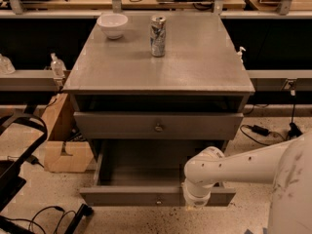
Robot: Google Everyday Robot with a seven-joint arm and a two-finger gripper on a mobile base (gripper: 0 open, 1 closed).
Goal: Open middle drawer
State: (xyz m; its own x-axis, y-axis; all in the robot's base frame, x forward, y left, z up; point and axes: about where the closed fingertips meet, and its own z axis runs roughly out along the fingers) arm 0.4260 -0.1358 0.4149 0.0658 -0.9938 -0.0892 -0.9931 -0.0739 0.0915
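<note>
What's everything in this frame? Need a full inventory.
cabinet: 1, grey, centre
bowl: 1, white, back left of the cabinet top
drink can: 1, silver, upright, right of the bowl
top drawer: 1, grey, brass knob, shut
middle drawer: 1, grey, pulled well out
cardboard box: 1, brown, on the floor left of the cabinet
clear bottles: 2, on the left ledge
cables: several, black, on the floor at lower left
robot arm: 1, white, lower right
claw: 1, at the middle drawer's front, right of its knob
</note>
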